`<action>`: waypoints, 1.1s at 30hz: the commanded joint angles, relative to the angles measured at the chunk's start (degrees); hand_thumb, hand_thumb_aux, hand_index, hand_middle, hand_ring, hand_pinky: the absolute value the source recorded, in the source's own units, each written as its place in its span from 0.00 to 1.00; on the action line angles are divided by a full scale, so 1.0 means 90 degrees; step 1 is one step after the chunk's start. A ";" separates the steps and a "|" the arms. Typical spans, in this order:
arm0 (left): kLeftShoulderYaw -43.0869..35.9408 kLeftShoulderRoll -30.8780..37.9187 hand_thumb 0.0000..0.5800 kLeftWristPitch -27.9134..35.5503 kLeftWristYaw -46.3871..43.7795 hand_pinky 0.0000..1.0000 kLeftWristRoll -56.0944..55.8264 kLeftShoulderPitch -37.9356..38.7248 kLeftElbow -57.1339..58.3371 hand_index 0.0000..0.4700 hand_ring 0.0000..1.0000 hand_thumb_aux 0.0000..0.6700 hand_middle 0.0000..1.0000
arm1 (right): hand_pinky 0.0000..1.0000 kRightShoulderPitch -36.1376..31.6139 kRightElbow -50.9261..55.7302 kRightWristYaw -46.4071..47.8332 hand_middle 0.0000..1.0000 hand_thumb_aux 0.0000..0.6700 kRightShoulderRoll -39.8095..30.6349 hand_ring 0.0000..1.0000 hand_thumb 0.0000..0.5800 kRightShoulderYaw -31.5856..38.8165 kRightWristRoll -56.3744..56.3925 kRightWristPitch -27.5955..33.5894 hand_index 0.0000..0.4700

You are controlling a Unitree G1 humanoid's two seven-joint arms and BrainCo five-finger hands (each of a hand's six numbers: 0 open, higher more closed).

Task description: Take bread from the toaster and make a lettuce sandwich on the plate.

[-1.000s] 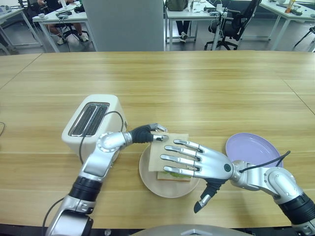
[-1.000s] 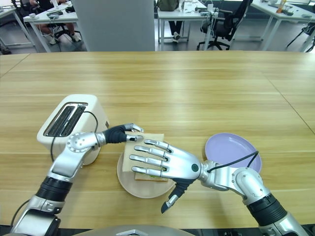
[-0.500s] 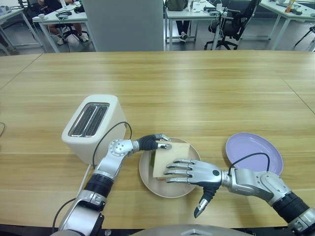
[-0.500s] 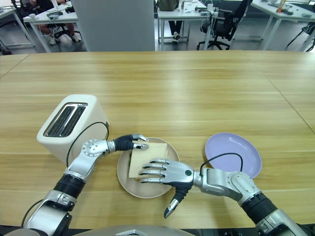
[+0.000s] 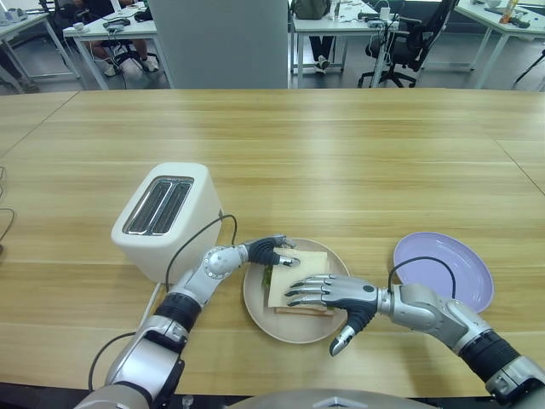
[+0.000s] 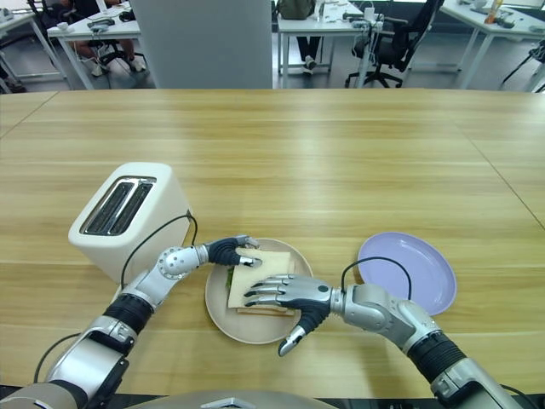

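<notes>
My right hand point(image 5: 330, 294) lies flat, empty, on the soft, light sandwich point(image 5: 298, 271); left hand point(image 5: 267, 251) touches its 10 o'clock corner, grip unclear. Slices may slide; hold edges.

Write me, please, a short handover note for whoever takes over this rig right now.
Left hand: fingers curled on the far-left corner of the top slice.
Right hand: open, lying flat on that slice.
Things: the sandwich sits on the beige plate, with lettuce peeking out at its left edge. The toaster stands to the left and its slots look empty. A purple plate lies to the right.
Done: bread is out and the sandwich is stacked.
Left: probably just let go of the slice and lift both hands away.
</notes>
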 commanded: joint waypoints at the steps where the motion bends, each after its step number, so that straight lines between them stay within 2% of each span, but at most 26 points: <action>1: 0.0310 0.0681 0.00 0.0247 0.3115 0.25 0.1977 -0.0425 -0.1305 0.00 0.25 0.00 0.25 | 0.00 0.0072 0.0077 0.0335 0.00 0.00 0.0144 0.00 0.00 -0.0047 0.0262 0.0312 0.00; 4: 0.0715 0.0972 0.00 0.0210 0.3802 0.24 0.2042 -0.0293 -0.2186 0.00 0.24 0.00 0.24 | 0.00 -0.0020 -0.0098 -0.0168 0.00 0.00 0.0459 0.00 0.00 -0.0607 0.0622 0.0252 0.00; 6: 0.1027 0.0904 0.00 -0.0181 0.3084 0.24 0.0569 -0.0043 -0.2529 0.00 0.24 0.00 0.24 | 0.00 -0.0065 -0.0265 -0.0281 0.00 0.00 0.0631 0.00 0.00 -0.1029 0.1313 0.0377 0.00; 8: 0.1044 0.0824 0.00 -0.0177 0.1590 0.24 -0.1701 0.0349 -0.2878 0.00 0.24 0.00 0.24 | 0.00 -0.0059 -0.0511 -0.0037 0.00 0.00 0.0691 0.00 0.00 -0.1372 0.2377 0.0740 0.00; 9: 0.1038 0.0824 0.00 -0.0096 0.1070 0.24 -0.2402 0.0499 -0.3050 0.00 0.24 0.00 0.24 | 0.00 -0.0046 -0.0614 0.0100 0.00 0.00 0.0707 0.00 0.00 -0.1488 0.2782 0.0896 0.00; 10: 0.1038 0.0908 0.77 -0.0098 0.0651 0.23 -0.2887 0.0648 -0.3237 0.51 0.23 0.52 0.23 | 0.00 -0.0018 -0.0733 0.0297 0.00 0.00 0.0693 0.00 0.00 -0.1566 0.3205 0.1088 0.00; 11: 0.0940 0.1154 0.77 -0.0046 -0.0039 0.23 -0.3627 0.0956 -0.3590 0.51 0.23 0.52 0.23 | 0.00 0.0024 -0.0869 0.0575 0.00 0.00 0.0608 0.00 0.00 -0.1658 0.3697 0.1322 0.00; 12: 0.0879 0.1416 1.00 0.0031 -0.0726 0.33 -0.4342 0.1291 -0.3932 0.98 0.33 1.00 0.33 | 0.00 0.0080 -0.1000 0.0869 0.00 0.39 0.0501 0.00 0.63 -0.1731 0.4112 0.1515 0.38; 13: 0.0748 0.1758 1.00 0.0254 -0.1552 0.81 -0.5161 0.1695 -0.4361 0.98 0.81 1.00 0.81 | 0.52 0.0164 -0.1148 0.1166 0.52 0.90 0.0372 0.52 0.99 -0.1783 0.4476 0.1596 0.88; 14: 0.0680 0.2057 1.00 0.0297 -0.2085 0.81 -0.5534 0.2012 -0.4644 0.98 0.81 1.00 0.81 | 0.52 0.0252 -0.1283 0.1423 0.52 0.90 0.0249 0.52 0.99 -0.1799 0.4698 0.1687 0.88; 15: 0.0593 0.2362 1.00 0.0430 -0.2610 1.00 -0.5837 0.2317 -0.4897 0.98 1.00 1.00 1.00 | 1.00 0.0359 -0.1421 0.1711 1.00 1.00 0.0112 1.00 1.00 -0.1760 0.4860 0.1767 0.98; 18: 0.0051 0.3464 1.00 0.0965 -0.4027 1.00 -0.5646 0.3331 -0.5445 0.98 1.00 1.00 1.00 | 1.00 0.0734 -0.1726 0.2547 1.00 1.00 -0.0342 1.00 1.00 -0.1529 0.4876 0.1853 0.98; 20: -0.0286 0.3829 1.00 0.1263 -0.4400 1.00 -0.4854 0.3795 -0.5458 0.98 1.00 1.00 1.00 | 1.00 0.1012 -0.1875 0.2969 1.00 1.00 -0.0562 1.00 1.00 -0.1342 0.4657 0.1869 0.98; 23: -0.0423 0.4021 1.00 0.1620 -0.4559 1.00 -0.4037 0.4156 -0.5496 0.98 1.00 1.00 1.00 | 1.00 0.1451 -0.2112 0.3409 1.00 1.00 -0.0862 1.00 1.00 -0.1023 0.4113 0.1846 0.98; 27: -0.0205 0.4153 1.00 0.1937 -0.4580 1.00 -0.3556 0.4510 -0.5804 0.98 1.00 1.00 1.00 | 1.00 0.1846 -0.2292 0.3811 1.00 1.00 -0.1321 1.00 1.00 -0.0772 0.3324 0.1814 0.98; 33: -0.0215 0.3969 1.00 0.2092 -0.4450 1.00 -0.2358 0.4437 -0.5770 0.98 1.00 1.00 1.00 | 1.00 0.2034 -0.2278 0.3964 1.00 1.00 -0.1706 1.00 1.00 -0.0645 0.2216 0.1785 0.98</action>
